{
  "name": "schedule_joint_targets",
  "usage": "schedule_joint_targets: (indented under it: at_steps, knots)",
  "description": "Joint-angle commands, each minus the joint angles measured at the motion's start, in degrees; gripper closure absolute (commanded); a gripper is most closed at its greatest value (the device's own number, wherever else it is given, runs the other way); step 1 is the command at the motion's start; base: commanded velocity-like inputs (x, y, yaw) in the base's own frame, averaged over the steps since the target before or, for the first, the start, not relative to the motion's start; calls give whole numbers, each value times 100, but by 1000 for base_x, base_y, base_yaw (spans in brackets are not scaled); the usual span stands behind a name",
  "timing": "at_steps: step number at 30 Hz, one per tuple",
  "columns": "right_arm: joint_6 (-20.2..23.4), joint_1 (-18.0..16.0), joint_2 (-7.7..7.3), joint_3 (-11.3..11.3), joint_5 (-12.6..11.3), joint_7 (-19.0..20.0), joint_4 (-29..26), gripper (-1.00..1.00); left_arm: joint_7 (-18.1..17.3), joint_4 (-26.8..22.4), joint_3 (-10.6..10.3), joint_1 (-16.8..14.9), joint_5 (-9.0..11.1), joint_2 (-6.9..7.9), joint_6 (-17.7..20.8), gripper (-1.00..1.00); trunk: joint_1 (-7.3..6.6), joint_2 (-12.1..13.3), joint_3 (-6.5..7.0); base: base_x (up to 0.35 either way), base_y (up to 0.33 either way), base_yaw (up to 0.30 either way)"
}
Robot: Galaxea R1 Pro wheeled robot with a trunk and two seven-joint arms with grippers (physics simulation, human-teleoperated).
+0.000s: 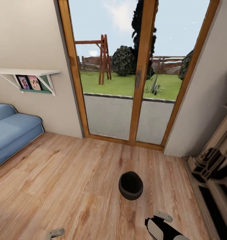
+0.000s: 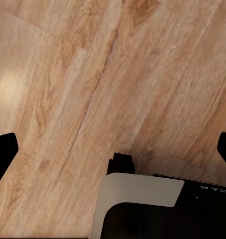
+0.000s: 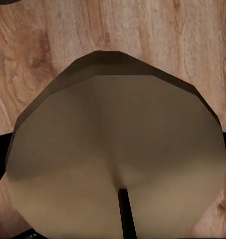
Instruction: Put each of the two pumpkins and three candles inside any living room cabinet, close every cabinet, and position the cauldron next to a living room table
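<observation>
I see the cauldron on the wood floor, near centre, in front of the glass door; a blue sofa sits far left. My right gripper is around a wide tan candle, state unclear. My left gripper is spread wide over bare floor.

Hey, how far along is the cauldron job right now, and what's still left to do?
Nothing looks finished from here. The cauldron stands on the wood floor before the glass doors, with no coffee table near it, so that step remains. The right wrist view looks straight down on a tan candle, suggesting the right arm is going for it; its end effector's state can't be told. Pumpkins, the other candles and cabinet can't be judged.
</observation>
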Motion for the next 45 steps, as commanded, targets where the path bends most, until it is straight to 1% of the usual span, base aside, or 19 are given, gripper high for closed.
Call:
schedule_joint_targets:
  at_steps: [1,6,12,15,19,22,27,45]
  knots:
    - [-13,0,0,9,-14,4,0,100,0,0,0,0,0,2,-3,-100,0,0,0,-116,0,0]
    - [-9,0,0,19,-14,4,0,100,0,0,0,0,0,2,-7,-100,0,0,0,-38,-41,0]
    - [9,0,7,20,-14,4,0,100,0,0,0,0,0,5,-7,-100,0,0,0,13,-209,48]
    - [14,0,9,30,-14,4,0,100,0,0,0,0,0,5,-9,-100,0,0,0,127,-126,247]
    - [15,0,11,119,-14,4,0,100,0,0,-1,0,0,6,-7,-100,0,0,0,58,-74,280]
    - [15,0,66,156,-10,4,0,100,0,0,0,0,0,6,-7,-100,0,0,0,11,-15,287]
    - [15,-2,132,168,-5,4,0,100,0,0,0,0,0,6,-7,-100,0,0,-2,2,-3,289]
    - [6,0,148,170,-5,4,0,100,0,0,0,0,0,6,-13,-100,0,0,-39,-20,0,289]
